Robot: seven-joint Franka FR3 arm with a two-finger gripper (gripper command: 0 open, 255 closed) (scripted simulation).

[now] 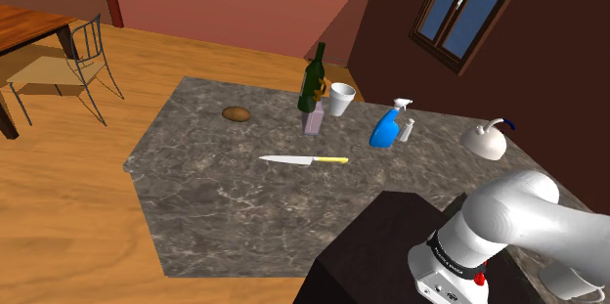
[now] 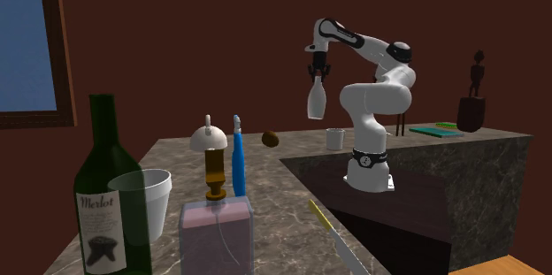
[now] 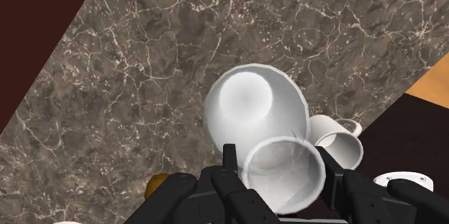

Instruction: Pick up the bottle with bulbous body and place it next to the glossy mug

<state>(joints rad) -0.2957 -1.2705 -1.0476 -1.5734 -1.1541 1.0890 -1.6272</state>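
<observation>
We counted at least four bottles: one white bottle (image 2: 317, 101) held in the air, one dark green wine bottle (image 2: 104, 195), one blue spray bottle (image 1: 385, 132), and one small white bottle beside it. The last three stood on the marbled tabletop (image 1: 215, 195). There was also one white mug (image 2: 334, 138) with a handle, one white cup (image 1: 341, 99) without a handle, one knife (image 1: 303, 159) with a yellow handle, and one pinkish box (image 1: 314, 120).

The held white bottle was plain and glossy, with a narrow neck that widened into a round, swollen body. We saw no label on it. In the second exterior view the tool (image 2: 316, 77) had its two black fingers closed on the neck. The bottle hung upright beneath it, well above the tabletop and a little to that view's left of the mug. In the wrist view the tool (image 3: 280, 166) clasped the bottle (image 3: 248, 107) between its fingers, and the mug (image 3: 339, 147) showed below on the tabletop, just beside the bottle's outline.

The only writing we could read was "Merlot", on the wine bottle's pale label above a dark drawing.
</observation>
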